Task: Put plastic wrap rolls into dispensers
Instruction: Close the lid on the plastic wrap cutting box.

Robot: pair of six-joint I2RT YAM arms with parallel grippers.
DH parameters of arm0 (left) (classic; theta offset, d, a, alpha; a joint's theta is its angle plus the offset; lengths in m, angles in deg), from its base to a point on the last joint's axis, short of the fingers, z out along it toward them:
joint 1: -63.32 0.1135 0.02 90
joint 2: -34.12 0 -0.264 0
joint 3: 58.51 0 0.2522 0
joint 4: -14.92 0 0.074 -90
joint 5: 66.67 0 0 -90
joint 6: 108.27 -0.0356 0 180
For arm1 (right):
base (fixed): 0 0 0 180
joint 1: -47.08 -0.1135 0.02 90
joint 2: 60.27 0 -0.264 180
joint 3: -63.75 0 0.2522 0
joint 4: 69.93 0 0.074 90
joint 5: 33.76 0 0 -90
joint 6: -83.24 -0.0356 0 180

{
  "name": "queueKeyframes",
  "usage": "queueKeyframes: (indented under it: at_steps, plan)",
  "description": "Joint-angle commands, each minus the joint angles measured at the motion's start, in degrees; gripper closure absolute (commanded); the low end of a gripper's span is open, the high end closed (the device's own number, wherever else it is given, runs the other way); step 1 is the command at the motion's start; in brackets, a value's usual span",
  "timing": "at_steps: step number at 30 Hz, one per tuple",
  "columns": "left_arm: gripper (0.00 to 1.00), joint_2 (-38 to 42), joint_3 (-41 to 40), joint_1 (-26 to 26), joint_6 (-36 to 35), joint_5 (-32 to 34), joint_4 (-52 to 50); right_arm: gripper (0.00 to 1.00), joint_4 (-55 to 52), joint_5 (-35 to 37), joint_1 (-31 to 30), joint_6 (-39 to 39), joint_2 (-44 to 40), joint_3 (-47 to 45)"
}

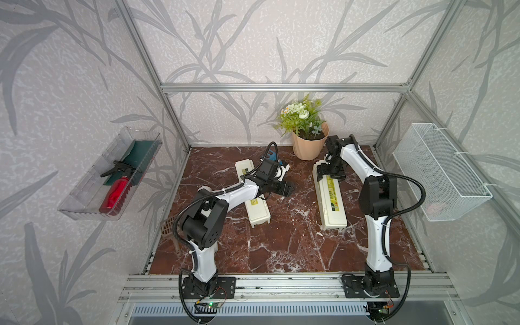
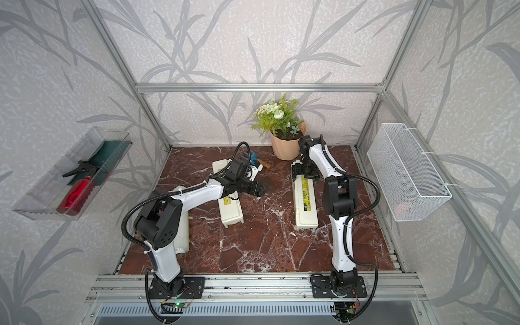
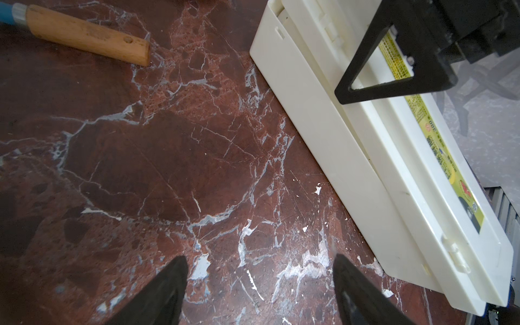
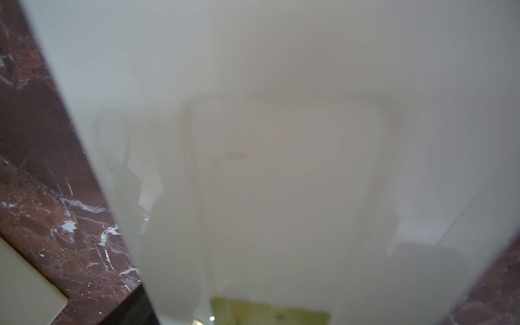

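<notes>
Two cream dispensers lie lengthways on the marble, lids down, each with a yellow-green label: the left dispenser [image 1: 257,213] [image 2: 232,215] and the right dispenser [image 1: 333,208] [image 2: 305,208] [image 3: 365,157]. My left gripper [image 1: 292,189] [image 3: 260,257] hangs open over bare marble between them, holding nothing. My right gripper [image 1: 329,176] [image 2: 305,176] sits low over the right dispenser's far end, jaws wide astride it. That dispenser [image 4: 281,140] fills the right wrist view as a blur. One plastic wrap roll [image 2: 183,225] lies along the table's left edge, partly under my left arm.
A flower pot [image 1: 306,143] stands at the back. A wooden-handled tool [image 3: 84,33] lies to the right of the left dispenser's far end. A clear tray [image 1: 84,205] with a red spray bottle hangs on the left wall. A white wire basket [image 1: 441,171] hangs on the right wall.
</notes>
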Motion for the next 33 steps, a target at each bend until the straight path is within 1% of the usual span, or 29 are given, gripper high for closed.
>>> queueKeyframes:
  at_steps: [1,10,16,20,24,28,33]
  plan:
    - [0.19,-0.8,0.0,0.0,0.3,0.3,0.1,0.21,-1.8,1.7,-0.3,0.4,-0.5,2.9]
    - [0.19,-0.9,-0.1,0.1,0.0,0.1,-0.2,0.22,-1.3,1.6,-0.9,3.4,0.8,4.7]
    - [0.19,-0.9,0.2,0.1,-0.1,-0.4,-0.9,0.23,-4.2,1.4,-0.9,4.2,3.0,7.2]
    - [0.19,-0.9,0.2,0.1,0.1,-0.6,-0.9,0.23,-4.7,2.0,-1.0,4.9,2.9,7.3]
    - [0.19,-1.2,0.4,0.0,0.2,-1.2,-1.0,0.23,-5.4,1.5,-1.0,4.6,1.5,5.8]
    - [0.19,-1.4,0.5,0.0,0.5,-1.7,-0.8,0.24,-3.1,1.8,-1.0,4.4,-0.8,2.0]
    - [0.19,-1.5,0.4,0.0,0.6,-1.8,-0.9,0.24,-3.7,4.2,-1.1,4.9,-2.1,2.1]
